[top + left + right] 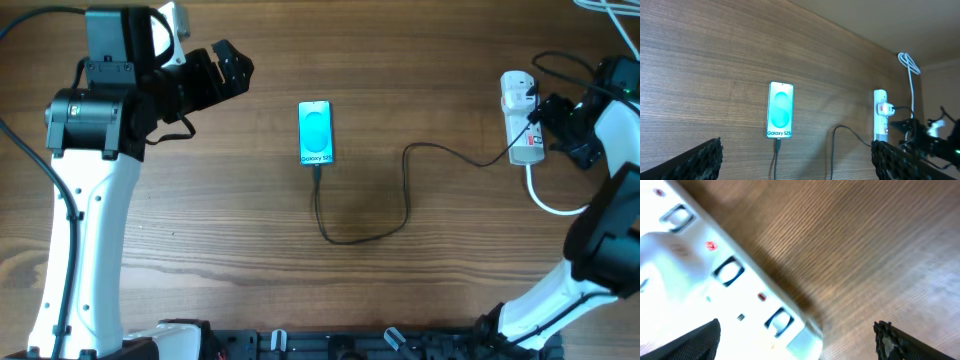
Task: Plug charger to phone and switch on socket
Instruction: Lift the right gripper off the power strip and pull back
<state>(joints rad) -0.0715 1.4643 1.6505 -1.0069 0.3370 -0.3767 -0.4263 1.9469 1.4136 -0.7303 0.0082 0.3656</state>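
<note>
The phone lies flat at the table's middle, cyan screen lit, and also shows in the left wrist view. The thin black charger cable is plugged into the phone's near end, loops right and runs to the white socket strip at the right. My right gripper is open, right over the strip; its wrist view shows the strip close, with red marks, between the fingers. My left gripper is open and empty, raised at the left, away from the phone.
The strip's thick white cord curves down beside my right arm. More white cable lies at the far right corner. Bare wood lies between the phone and my left arm.
</note>
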